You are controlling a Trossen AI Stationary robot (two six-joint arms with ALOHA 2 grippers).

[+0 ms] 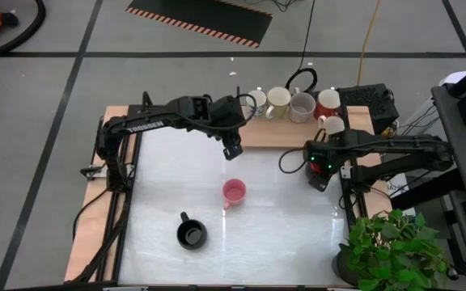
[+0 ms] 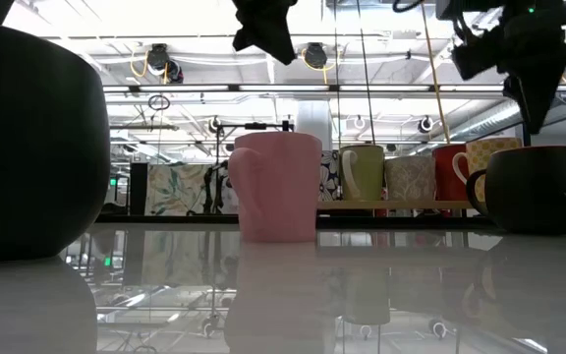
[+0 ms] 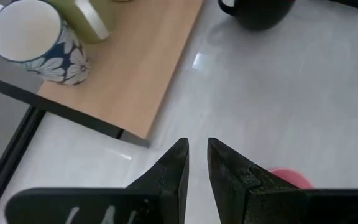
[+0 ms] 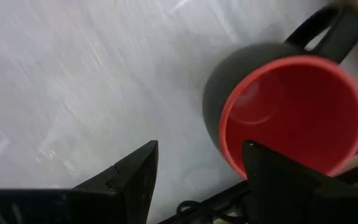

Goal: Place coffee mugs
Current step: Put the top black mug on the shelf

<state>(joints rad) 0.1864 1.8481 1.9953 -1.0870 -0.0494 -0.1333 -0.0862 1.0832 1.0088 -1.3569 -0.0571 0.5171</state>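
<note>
While neither arm carries anything, the scene reads as follows.

Left gripper [image 1: 233,150]: hangs above the white table [image 1: 176,178] just off the wooden board [image 1: 257,133], fingers nearly together with only a thin slit between them, holding nothing.

Right gripper [image 4: 197,177]: low over the table's right side, fingers spread wide and empty, a black mug with a red inside [image 4: 291,112] lying just beyond them (probably the next pick, judging by the aim).

Placed mugs: a blue-flowered mug [image 3: 33,40], a green mug [image 1: 278,100], a grey mug [image 1: 302,107] and a red mug [image 1: 328,102] stand in a row on the board, likely the goal spot.

Waiting mugs: a pink mug [image 1: 234,192] stands mid-table, a black mug [image 1: 191,234] nearer the front.

In the way: a potted plant [image 1: 391,250] crowds the front right corner; the board's row leaves little room at the right end.
</note>
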